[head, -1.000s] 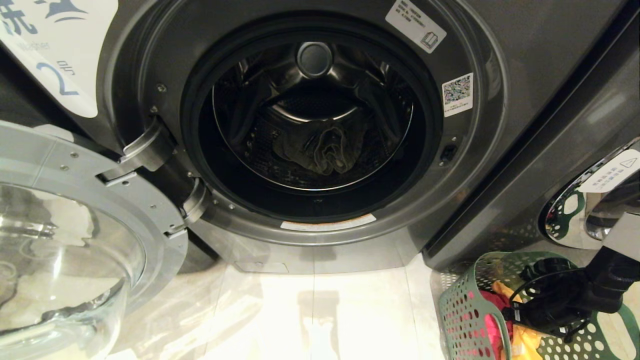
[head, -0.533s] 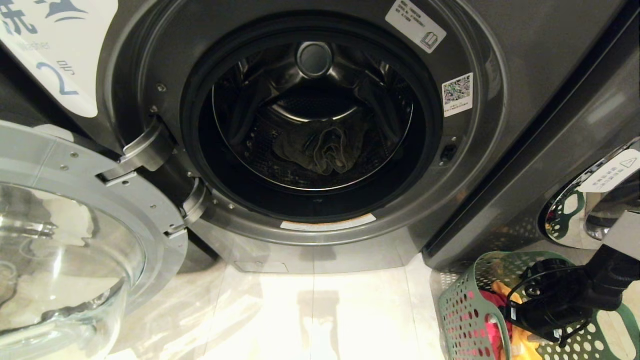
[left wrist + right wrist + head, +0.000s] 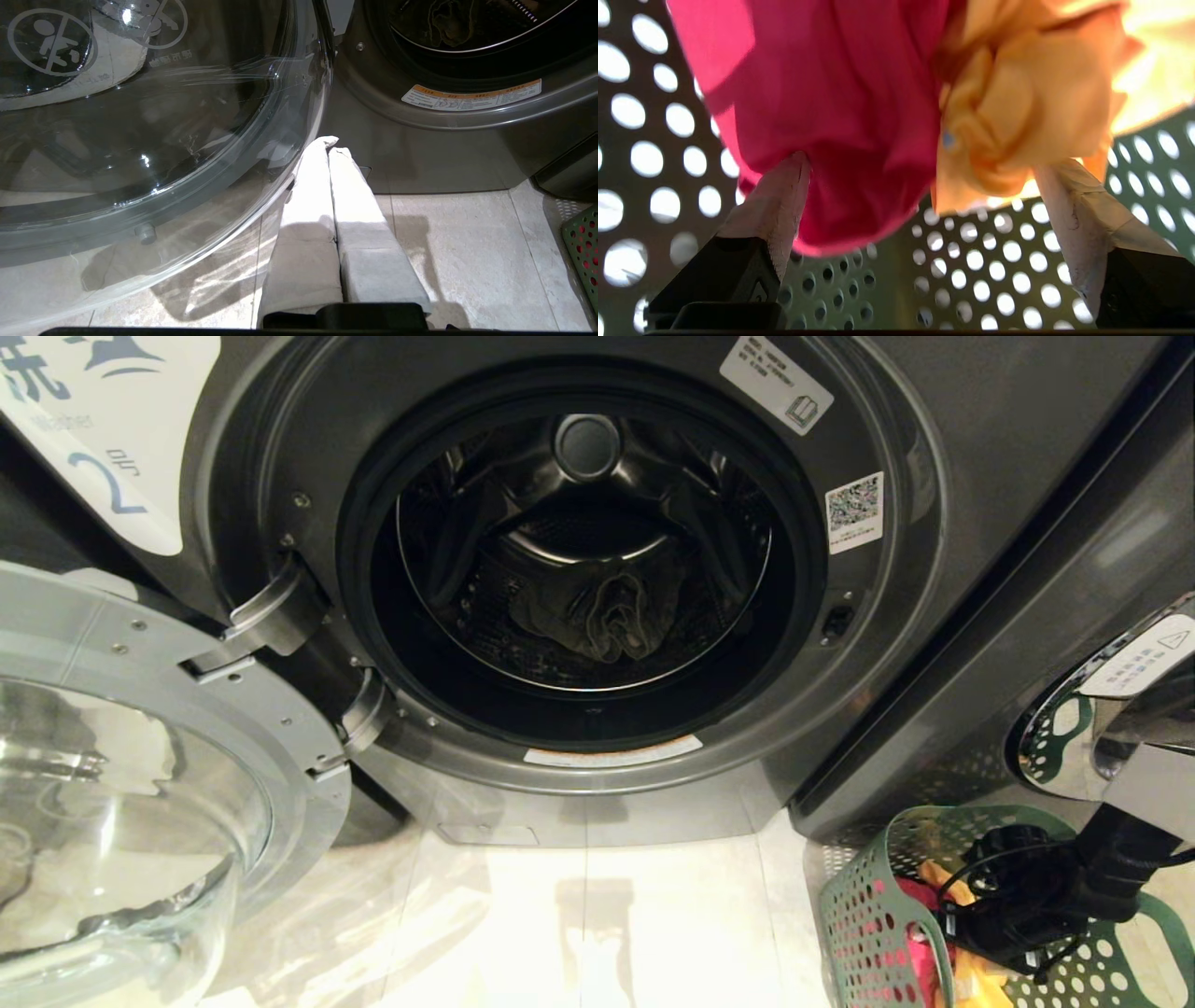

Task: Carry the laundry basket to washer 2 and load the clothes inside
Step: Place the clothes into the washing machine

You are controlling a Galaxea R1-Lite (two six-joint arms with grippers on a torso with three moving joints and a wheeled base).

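Right wrist view: right pincer gapes wide, straddling red garment and yellow garment.

glossy glass door, perforated plastic basket

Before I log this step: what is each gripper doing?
Left gripper: shut, holding nothing.
Right gripper: open inside the laundry basket, at the clothes.
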